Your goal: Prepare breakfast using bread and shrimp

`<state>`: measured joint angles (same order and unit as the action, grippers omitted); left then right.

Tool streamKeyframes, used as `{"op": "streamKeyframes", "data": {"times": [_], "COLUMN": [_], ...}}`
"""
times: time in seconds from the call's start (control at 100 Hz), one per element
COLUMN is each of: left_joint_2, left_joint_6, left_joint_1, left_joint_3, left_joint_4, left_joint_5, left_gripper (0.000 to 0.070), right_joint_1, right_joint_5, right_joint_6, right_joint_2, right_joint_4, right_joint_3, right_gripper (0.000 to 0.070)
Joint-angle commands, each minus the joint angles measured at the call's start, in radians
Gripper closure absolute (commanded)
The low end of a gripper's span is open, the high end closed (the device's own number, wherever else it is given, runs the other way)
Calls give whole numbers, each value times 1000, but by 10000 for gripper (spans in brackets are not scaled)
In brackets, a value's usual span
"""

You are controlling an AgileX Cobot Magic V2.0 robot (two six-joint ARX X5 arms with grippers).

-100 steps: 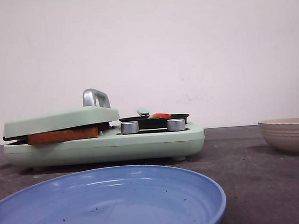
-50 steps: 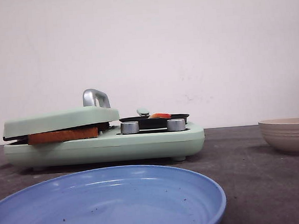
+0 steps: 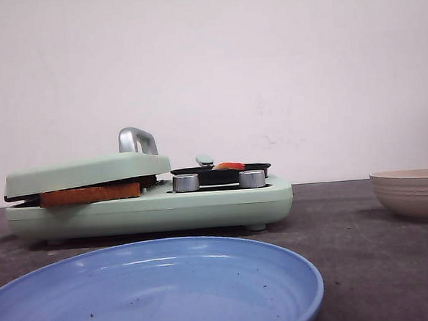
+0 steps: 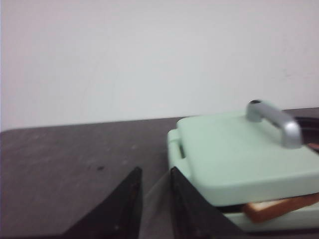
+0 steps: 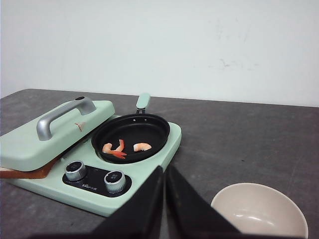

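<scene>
The bread (image 3: 90, 194) shows as a golden-brown crust edge clamped under the shut pale green lid (image 3: 86, 171) of the breakfast maker; its edge also shows in the left wrist view (image 4: 279, 209) and the right wrist view (image 5: 25, 173). Three orange-red shrimp (image 5: 115, 148) lie in the small black pan (image 5: 149, 130) on the maker's right side; one shows in the front view (image 3: 229, 165). My left gripper (image 4: 153, 172) is slightly open and empty, beside the lid's near corner. My right gripper (image 5: 164, 169) is shut and empty, in front of the maker. Neither gripper shows in the front view.
A blue plate (image 3: 157, 297) lies nearest the camera. A beige bowl (image 3: 414, 190) stands to the right, also in the right wrist view (image 5: 259, 211). Two silver knobs (image 3: 185, 182) sit on the maker's front. The lid has a silver handle (image 3: 135, 139).
</scene>
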<state>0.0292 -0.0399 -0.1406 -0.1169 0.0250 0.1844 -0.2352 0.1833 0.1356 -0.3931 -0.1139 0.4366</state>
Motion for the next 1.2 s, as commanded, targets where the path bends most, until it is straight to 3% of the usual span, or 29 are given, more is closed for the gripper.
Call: {"op": "streamKeyframes", "data": {"times": [0.0,0.34,0.59,0.78,1.01,1.19], "left_joint_2": [-9,-26,-26,-26,-26,-26], "left_joint_6": [34,56,49,137,121,42], "left_joint_1": [-10,-12,-11,-11,-11,-11], "left_joint_3": [24,102,103,103,103,103], "left_joint_4": [-8,10,111,116,125,154], "left_joint_5": [-6,-5,-38,-27,-32,-45], "left_gripper": [683,683,683,683,683,683], "right_joint_1": [-3,-3,-3,-3,-3,-3], "right_joint_5": [0,0,0,0,0,0], "right_joint_6": [9,9,9,9,9,9], "right_joint_2": [-2,-2,-2,-2,-2,-2], "right_joint_4": [13,13,13,13,13,13], "right_joint_3": [8,8,8,8,8,8], "right_gripper": [700,700,700,700,700,700]}}
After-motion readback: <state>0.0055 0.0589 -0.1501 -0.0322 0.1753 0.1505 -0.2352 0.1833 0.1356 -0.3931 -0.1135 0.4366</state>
